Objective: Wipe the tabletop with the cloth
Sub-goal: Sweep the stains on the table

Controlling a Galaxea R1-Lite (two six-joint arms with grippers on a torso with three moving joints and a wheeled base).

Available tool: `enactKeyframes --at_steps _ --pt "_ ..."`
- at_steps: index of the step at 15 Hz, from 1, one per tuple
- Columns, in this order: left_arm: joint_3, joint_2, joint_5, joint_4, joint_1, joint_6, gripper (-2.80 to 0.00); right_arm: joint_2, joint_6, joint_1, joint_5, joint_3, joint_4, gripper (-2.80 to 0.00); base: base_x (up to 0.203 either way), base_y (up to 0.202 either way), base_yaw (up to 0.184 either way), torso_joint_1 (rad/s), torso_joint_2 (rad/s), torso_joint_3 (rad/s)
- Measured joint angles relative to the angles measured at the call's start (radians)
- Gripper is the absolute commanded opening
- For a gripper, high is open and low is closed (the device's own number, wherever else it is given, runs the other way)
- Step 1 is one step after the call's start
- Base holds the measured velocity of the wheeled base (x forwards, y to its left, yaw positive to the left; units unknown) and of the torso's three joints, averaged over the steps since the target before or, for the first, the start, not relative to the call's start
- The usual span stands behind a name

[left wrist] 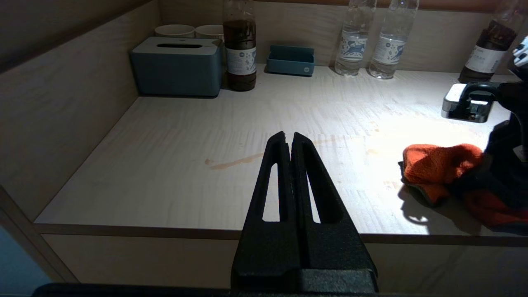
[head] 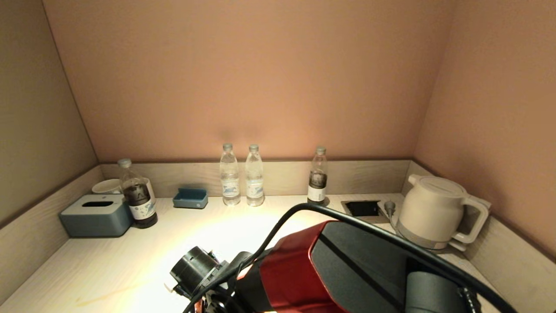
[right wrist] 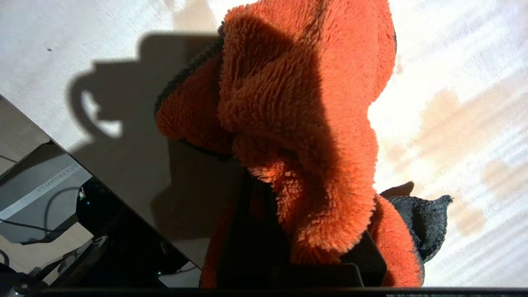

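Cloth (right wrist: 305, 123) bunched, no clear long axis

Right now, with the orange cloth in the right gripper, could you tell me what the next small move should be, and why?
Probably sweep the right gripper, shut on the orange cloth, sideways across the tabletop toward the yellowish streak. The cloth lies bunched near the front edge, and pale stains show beside it, unwiped. The left gripper is shut, idle off the front edge.
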Motion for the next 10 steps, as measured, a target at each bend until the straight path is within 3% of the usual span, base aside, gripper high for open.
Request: enactKeyframes --at_steps 10 --pt "0.000 0.000 0.000 0.000 0.000 0.000 -2.80 0.130 -0.100 0.073 0.020 -0.245 0.001 -2.80 0.000 0.000 0.000 0.000 0.00 0.000"
